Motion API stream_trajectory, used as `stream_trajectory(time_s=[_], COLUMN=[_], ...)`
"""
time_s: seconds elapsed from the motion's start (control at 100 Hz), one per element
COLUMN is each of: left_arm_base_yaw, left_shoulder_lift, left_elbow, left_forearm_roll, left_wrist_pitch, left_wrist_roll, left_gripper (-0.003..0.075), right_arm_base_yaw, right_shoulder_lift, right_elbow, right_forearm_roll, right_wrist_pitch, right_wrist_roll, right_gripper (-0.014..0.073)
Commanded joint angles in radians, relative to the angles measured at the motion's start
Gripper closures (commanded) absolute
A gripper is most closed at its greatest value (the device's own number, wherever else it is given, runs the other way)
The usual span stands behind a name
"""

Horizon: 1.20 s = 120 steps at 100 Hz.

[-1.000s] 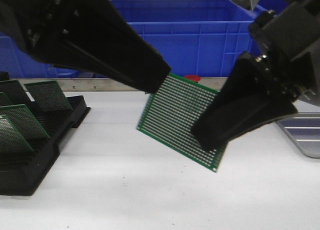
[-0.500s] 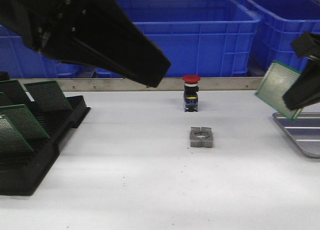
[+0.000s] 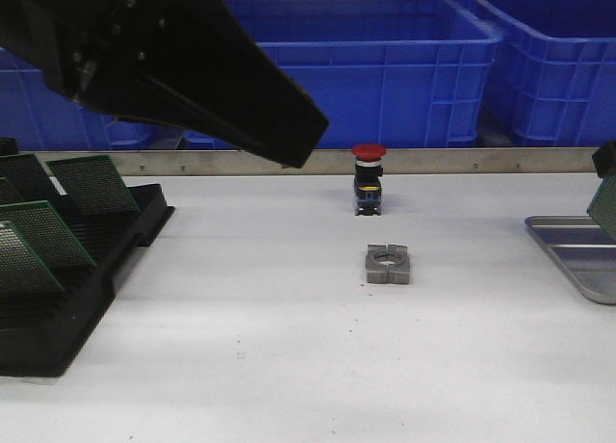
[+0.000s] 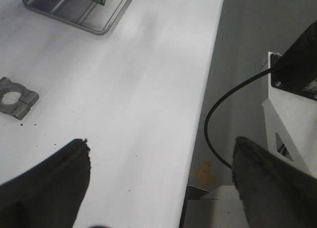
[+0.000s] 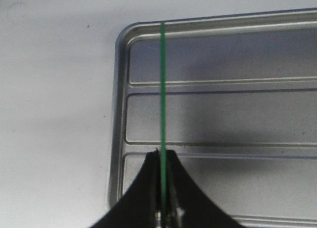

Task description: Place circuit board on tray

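1. Since a moment ago, right gripper (image 5: 163, 208) has carried the circuit board (image 5: 162, 89) rightward, over the tray (image 5: 119, 139).
2. It pinches the board edge-on.
3. Left gripper (image 4: 158, 183) hangs spread wide above the worktop (image 3: 289, 347).

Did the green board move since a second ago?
Yes. The board went right, from the middle of the table over the metal block to the tray, held in the right gripper.

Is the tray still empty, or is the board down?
Empty. The tray shows only bare ridged floor, and the board is edge-on above it, pinched in the right gripper. Its height above the floor cannot be told.
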State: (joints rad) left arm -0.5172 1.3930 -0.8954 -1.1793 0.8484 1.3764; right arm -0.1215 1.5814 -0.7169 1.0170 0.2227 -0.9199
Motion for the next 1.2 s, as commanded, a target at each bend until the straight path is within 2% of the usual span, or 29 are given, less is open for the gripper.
stream_trajectory(time_s=[0.0, 0.07, 0.19, 0.26, 0.31, 0.55, 0.78, 0.94, 1.05, 1.19], left_arm_base_yaw=[-0.005, -0.005, -0.005, -0.005, -0.005, 0.057, 0.17, 0.209, 0.231, 0.256], left_shoulder_lift=[-0.026, -0.026, -0.026, -0.026, -0.026, -0.088, -0.158, -0.161, -0.157, -0.153], left_elbow=[-0.03, -0.03, -0.03, -0.03, -0.03, -0.03, -0.03, -0.03, -0.03, -0.03], left_forearm_roll=[-0.06, -0.06, -0.057, -0.043, -0.027, 0.132, 0.482, 0.692, 0.796, 0.831], left_wrist_pitch=[0.01, 0.01, 0.008, 0.0, -0.012, -0.099, -0.092, -0.085, -0.111, -0.119], left_wrist_roll=[-0.007, -0.007, -0.007, -0.007, -0.007, -0.007, -0.009, -0.009, -0.011, -0.011], left_gripper=[0.0174, 0.0174, 0.0174, 0.0174, 0.0174, 0.0174, 0.0174, 0.0176, 0.0206, 0.0271], right_arm_base_yaw=[-0.007, -0.007, -0.007, -0.007, -0.007, -0.007, -0.007, -0.007, -0.007, -0.007], right_shoulder_lift=[-0.028, -0.028, -0.029, -0.036, -0.045, -0.082, -0.082, -0.082, -0.082, -0.082], right_elbow=[-0.041, -0.055, -0.077, -0.085, -0.085, -0.085, -0.085, -0.085, -0.085, -0.085], right_forearm_roll=[0.017, 0.017, 0.012, 0.01, 0.01, 0.01, 0.01, 0.01, 0.01, 0.01], right_wrist_pitch=[-0.027, -0.023, -0.049, -0.067, -0.075, -0.072, -0.044, -0.043, -0.043, -0.041], right_wrist_roll=[0.0, 0.0, -0.014, -0.045, -0.062, -0.075, -0.075, -0.075, -0.075, -0.075], right_gripper=[0.0586, 0.0458, 0.0148, 0.0026, -0.002, -0.0031, -0.003, -0.003, -0.003, -0.003])
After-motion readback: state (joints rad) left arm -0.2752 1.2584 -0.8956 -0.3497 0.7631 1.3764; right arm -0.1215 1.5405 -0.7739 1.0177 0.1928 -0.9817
